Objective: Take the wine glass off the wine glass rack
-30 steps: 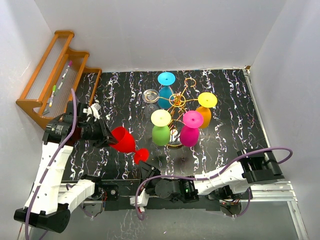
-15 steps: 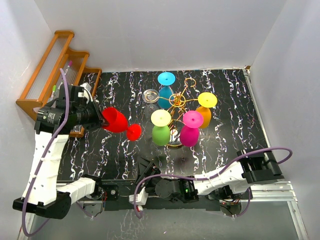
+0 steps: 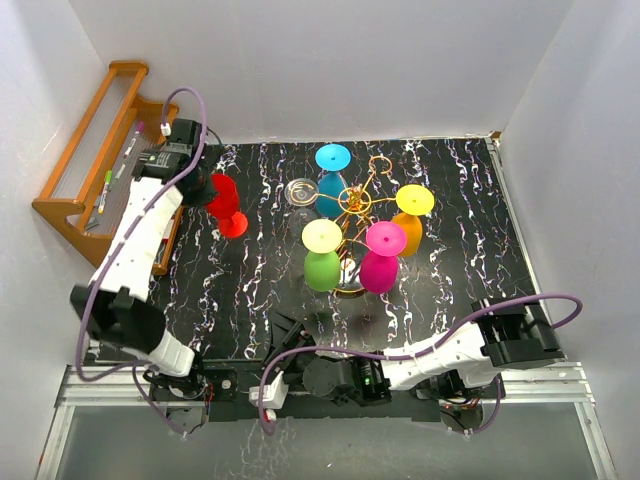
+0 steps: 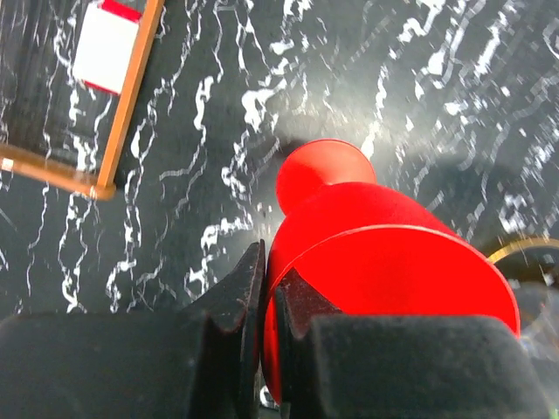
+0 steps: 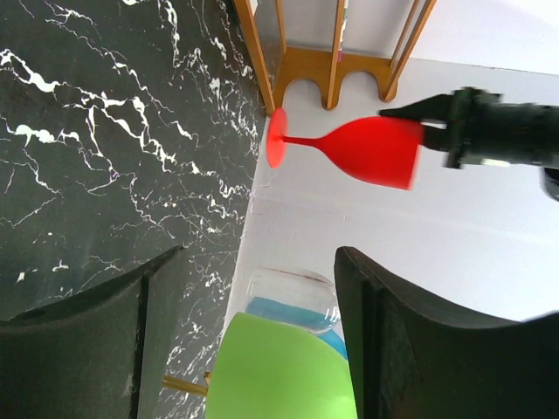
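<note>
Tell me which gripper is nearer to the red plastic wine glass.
Left. The left gripper is shut on the red plastic wine glass; the right gripper is open, far off at the near edge.

A red wine glass point(image 3: 222, 200) hangs in the air off the rack, tipped on its side over the far left of the black marbled table, its round foot pointing toward the near right. The left gripper point(image 4: 269, 272) pinches the wall of its bowl at the rim. Well apart, at the table's middle, the gold wire rack point(image 3: 354, 204) stands upright. Blue point(image 3: 332, 176), orange point(image 3: 408, 226), pink point(image 3: 380, 264), green point(image 3: 321, 264) and clear point(image 3: 300, 192) glasses sit foot-up around its post.
</note>
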`<state>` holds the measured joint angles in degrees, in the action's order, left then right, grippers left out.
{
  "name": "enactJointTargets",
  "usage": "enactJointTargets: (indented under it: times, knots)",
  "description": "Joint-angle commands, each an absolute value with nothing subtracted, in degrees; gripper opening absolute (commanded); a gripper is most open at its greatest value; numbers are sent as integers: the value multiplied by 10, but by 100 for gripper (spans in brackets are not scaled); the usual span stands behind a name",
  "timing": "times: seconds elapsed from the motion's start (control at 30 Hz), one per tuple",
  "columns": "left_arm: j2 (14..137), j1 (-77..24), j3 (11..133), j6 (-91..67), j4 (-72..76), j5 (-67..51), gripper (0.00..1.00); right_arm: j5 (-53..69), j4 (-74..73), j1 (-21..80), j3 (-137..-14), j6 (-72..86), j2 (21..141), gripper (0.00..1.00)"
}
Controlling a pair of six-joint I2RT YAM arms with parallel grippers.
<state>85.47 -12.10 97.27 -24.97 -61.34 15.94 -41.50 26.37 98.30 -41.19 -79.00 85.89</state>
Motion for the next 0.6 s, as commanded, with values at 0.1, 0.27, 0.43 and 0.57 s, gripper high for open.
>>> enactJointTargets:
  times: [0.1, 0.27, 0.43, 0.57]
  knots:
    - [957, -23, 965, -211, -460, 154, 0, -433, 265, 1178, -441, -760, 859, 70]
    - [1021, -7, 978, -204, -418, 191, 0, -432, 263, 1176, -445, -753, 852, 70]
    - [1052, 0, 982, -192, -392, 204, 6, -427, 256, 1173, -444, -741, 841, 70]
    - [1046, 3, 982, -190, -391, 204, 36, -423, 253, 1168, -444, -734, 838, 70]
